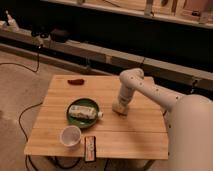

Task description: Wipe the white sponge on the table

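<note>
The light-wood table point(140, 132) with a plank-striped top fills the middle of the camera view. My white arm reaches in from the lower right and bends down over the tabletop. My gripper point(120, 107) points straight down and touches the table just right of the green plate point(75, 120). The white sponge does not show as a separate thing. It may be under the gripper's pale lower end, but I cannot tell it apart from the gripper.
The green plate holds a white oblong packet point(84, 111). A round white cup point(70, 136) and a dark snack bar point(90, 148) are near the front edge. A small red-brown item point(76, 81) lies at the far left. A long dark shelf unit point(125, 35) runs behind, and cables point(22, 117) lie on the floor at left.
</note>
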`<state>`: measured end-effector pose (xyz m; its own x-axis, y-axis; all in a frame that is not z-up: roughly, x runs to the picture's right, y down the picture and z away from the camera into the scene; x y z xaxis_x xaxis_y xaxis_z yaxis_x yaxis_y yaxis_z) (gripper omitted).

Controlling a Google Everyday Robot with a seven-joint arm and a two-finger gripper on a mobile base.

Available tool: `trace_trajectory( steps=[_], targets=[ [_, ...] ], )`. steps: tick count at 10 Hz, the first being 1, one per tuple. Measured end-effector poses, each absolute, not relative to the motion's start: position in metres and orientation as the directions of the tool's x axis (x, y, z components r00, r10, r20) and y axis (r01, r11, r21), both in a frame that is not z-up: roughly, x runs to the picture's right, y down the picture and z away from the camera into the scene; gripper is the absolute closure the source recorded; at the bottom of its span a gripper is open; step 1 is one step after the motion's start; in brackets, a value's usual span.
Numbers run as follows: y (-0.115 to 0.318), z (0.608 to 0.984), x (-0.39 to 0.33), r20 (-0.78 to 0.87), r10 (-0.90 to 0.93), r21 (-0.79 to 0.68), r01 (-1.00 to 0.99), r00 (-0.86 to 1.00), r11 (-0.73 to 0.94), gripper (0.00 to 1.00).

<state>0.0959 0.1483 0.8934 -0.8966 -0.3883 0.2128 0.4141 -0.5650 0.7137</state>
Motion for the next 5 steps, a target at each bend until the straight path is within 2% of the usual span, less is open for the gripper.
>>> trace_trajectory(
  steps=[5],
  targets=[
    [0.193, 0.865, 0.075, 0.163, -0.392, 0.760, 0.368, -0.906, -0.536, 1.00]
  ],
)
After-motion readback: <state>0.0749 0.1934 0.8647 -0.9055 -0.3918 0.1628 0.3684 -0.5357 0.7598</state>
